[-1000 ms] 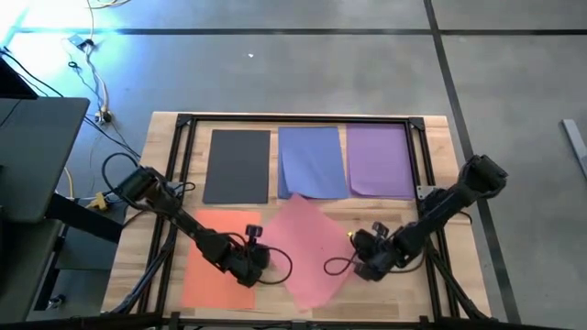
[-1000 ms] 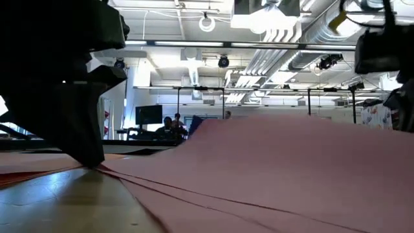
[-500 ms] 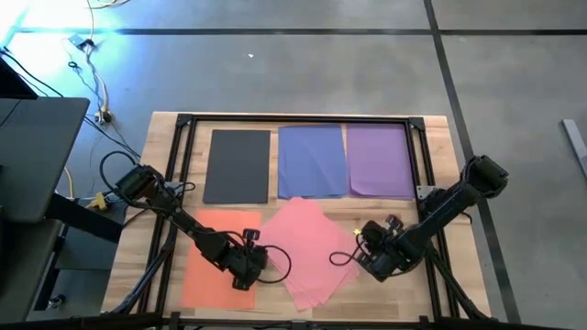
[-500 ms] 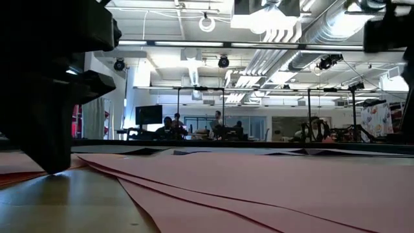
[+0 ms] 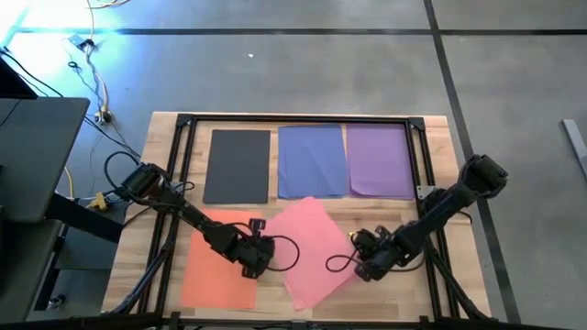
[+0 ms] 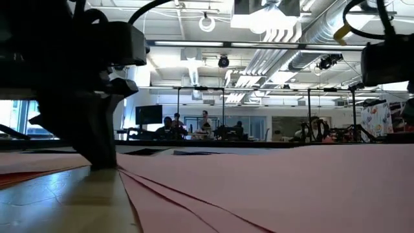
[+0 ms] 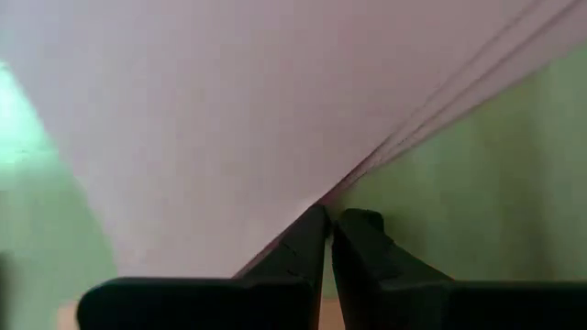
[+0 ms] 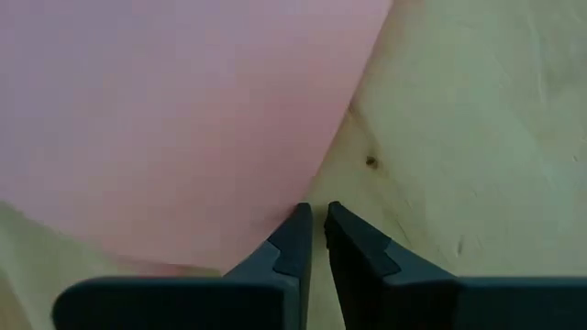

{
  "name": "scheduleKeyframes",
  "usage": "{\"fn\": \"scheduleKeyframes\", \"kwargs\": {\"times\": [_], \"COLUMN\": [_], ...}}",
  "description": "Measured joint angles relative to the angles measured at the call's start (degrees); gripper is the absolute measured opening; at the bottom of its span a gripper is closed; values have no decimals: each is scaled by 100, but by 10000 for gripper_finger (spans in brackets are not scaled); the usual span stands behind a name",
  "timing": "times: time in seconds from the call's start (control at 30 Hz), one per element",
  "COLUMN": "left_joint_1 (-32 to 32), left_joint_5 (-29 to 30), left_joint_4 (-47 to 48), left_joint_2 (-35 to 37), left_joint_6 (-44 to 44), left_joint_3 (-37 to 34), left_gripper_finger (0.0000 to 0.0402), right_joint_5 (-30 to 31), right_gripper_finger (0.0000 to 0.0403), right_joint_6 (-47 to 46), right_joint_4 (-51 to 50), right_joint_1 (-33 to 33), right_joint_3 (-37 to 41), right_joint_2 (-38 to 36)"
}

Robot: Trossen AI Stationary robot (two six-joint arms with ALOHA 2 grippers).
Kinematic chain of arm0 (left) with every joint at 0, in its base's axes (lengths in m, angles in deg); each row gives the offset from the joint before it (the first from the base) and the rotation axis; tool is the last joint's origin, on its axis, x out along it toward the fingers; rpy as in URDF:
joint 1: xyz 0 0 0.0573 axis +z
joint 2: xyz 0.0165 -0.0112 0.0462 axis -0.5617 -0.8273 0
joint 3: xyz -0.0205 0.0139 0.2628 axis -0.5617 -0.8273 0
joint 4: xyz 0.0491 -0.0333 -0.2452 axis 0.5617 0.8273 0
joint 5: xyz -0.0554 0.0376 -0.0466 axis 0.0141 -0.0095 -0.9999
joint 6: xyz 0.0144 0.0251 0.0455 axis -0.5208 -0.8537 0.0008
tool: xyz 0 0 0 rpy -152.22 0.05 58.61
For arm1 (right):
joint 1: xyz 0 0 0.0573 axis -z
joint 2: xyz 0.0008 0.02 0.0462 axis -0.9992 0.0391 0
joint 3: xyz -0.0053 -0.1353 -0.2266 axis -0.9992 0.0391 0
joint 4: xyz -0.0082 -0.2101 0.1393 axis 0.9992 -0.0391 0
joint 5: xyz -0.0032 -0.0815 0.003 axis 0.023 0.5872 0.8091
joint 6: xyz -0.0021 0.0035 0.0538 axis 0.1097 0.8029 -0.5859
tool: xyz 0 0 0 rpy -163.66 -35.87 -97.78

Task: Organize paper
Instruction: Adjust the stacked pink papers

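My left jaws, shut, pinned the pink sheet lying askew at lower centre; my right jaws nearly closed at its edge. Squaring it wanted slow, flat sliding.

No lettering, label, brand, number or sign can be read anywhere in these views.
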Motion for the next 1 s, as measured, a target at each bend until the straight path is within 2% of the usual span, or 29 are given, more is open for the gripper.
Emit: {"fn": "scheduleKeyframes", "kwargs": {"times": [0.17, 0.3, 0.43, 0.57, 0.67, 0.77, 0.87, 1.0], "left_joint_1": [-64, -83, -66, -60, -18, 57, 79, 75], "left_joint_5": [67, -598, -807, -691, -590, -538, -260, 52], "left_joint_4": [462, 460, 425, 314, 213, 160, 102, 131], "left_joint_2": [39, 22, -82, -134, -142, -146, -155, -155], "left_joint_6": [240, 307, 325, 298, 285, 282, 276, 237], "left_joint_3": [208, 187, 192, 185, 179, 181, 181, 181], "left_gripper_finger": [0, 0, 0, 0, 0, 0, 0, 0], "right_joint_5": [127, 455, 656, 484, 393, 320, 186, 51], "right_gripper_finger": [4, 0, 0, 0, 0, 0, 0, 0], "right_joint_6": [-408, -736, -1177, -984, -810, -730, -591, -584], "right_joint_4": [-60, -174, -583, -180, 495, 727, 569, -465], "right_joint_1": [-243, -385, -409, -375, -373, -426, -479, -537], "right_joint_3": [0, -2, -2, -14, -23, -36, -236, -752], "right_joint_2": [-80, -117, -65, 236, 437, 434, 456, 462]}}
